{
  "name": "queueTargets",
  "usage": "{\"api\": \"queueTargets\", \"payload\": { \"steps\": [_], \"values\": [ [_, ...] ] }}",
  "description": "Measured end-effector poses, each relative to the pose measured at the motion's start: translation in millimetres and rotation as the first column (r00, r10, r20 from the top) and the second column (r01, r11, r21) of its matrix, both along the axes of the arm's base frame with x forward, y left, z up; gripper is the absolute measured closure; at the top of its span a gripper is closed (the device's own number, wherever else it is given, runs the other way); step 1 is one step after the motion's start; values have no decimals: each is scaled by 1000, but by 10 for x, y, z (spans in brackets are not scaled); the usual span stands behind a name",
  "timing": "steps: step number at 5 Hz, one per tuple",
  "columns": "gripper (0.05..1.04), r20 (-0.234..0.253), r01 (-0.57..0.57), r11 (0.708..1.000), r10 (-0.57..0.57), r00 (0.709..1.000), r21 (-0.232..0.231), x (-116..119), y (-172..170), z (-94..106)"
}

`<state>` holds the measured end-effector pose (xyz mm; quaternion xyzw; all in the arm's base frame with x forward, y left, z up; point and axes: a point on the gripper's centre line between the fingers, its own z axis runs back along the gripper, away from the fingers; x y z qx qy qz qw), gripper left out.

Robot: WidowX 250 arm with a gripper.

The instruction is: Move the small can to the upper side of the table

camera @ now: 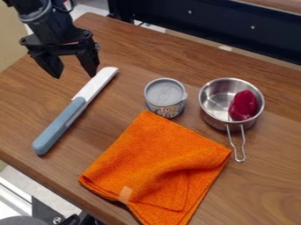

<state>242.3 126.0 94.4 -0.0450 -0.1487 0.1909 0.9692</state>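
Over the wooden table point(164, 52), the pincer point(75, 75) gapes wide near the knife point(78, 105).

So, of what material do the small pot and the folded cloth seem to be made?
The pot looks like polished metal, probably stainless steel: its silvery wall shows bright reflections, and its handle is bent wire. The cloth looks like matte woven fabric, perhaps microfibre: fine texture and soft folds show.

Lettering runs around the patterned label point(167, 110) on the side of the small, round, grey-lidded can point(165, 97), too small to make out; no word, number or sign can be read
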Motion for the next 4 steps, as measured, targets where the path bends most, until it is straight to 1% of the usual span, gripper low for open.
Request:
{"api": "queueTargets", "payload": {
  "steps": [1,2,3,4],
  "values": [
    [83,-20,-8,1000,8,1000,-15,-29,-22,-60],
    [83,-37,-44,999,44,998,-11,40,-177,-91],
    [83,-49,-115,993,114,992,-11,135,-413,-119],
    [83,-104,-114,993,115,988,11,190,-693,-227]
  ]
}}
